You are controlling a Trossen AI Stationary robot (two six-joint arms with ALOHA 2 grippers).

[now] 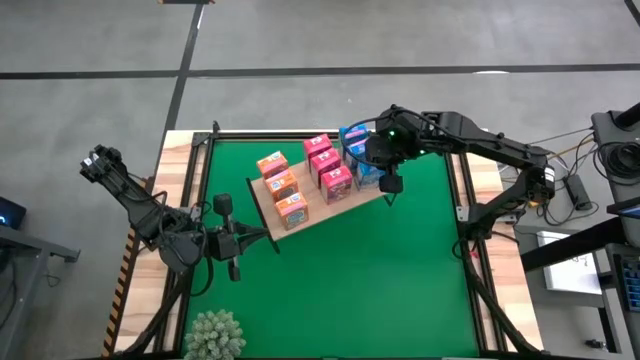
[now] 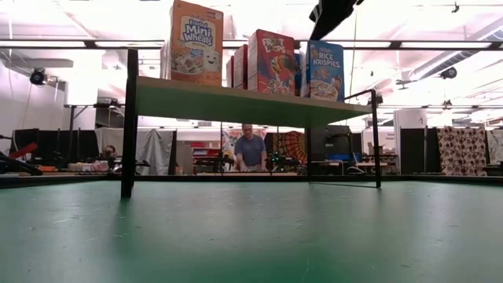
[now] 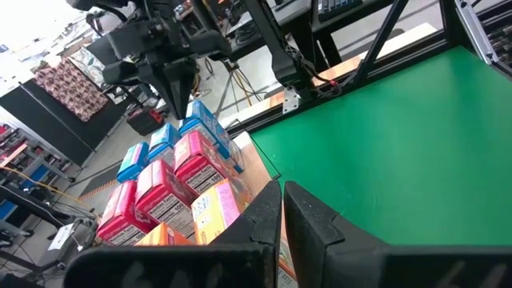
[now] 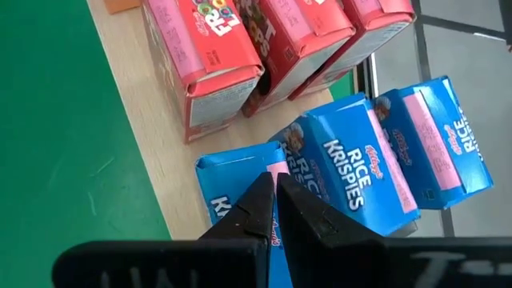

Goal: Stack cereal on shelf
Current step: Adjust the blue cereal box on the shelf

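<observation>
A green-matted counter (image 1: 400, 280) seen from above, with two dark robot arms reaching in from either side. Near the back of the counter stands the shelf (image 1: 262, 208) — a wide light-wood board on thin dark legs, set at an angle. On top of it stand nine small cereal boxes in three rows: three orange boxes (image 1: 281, 189) towards the left arm's side, three pink-red boxes (image 1: 327, 165) in the middle, and three blue boxes (image 1: 357, 150) towards the right arm's side.

From counter height, the shelf is raised well above the green surface, with an orange Mini-Wheats box (image 2: 196, 43), a red Froot Loops box (image 2: 272, 61) and a blue Rice Krispies box (image 2: 324, 71) standing upright along its top. A person (image 2: 250, 149) is in the room far behind.

The right end effector (image 1: 391, 186) hangs just over the blue boxes at the shelf's edge. Its fingers are pressed together and hold nothing; in its wrist view the tips sit above the nearest blue box (image 4: 240, 188).

The left end effector (image 1: 234, 243) is held high over the counter beside the shelf's near corner — also closed and empty, its fingers (image 3: 308, 220) pointing towards the boxes.
</observation>
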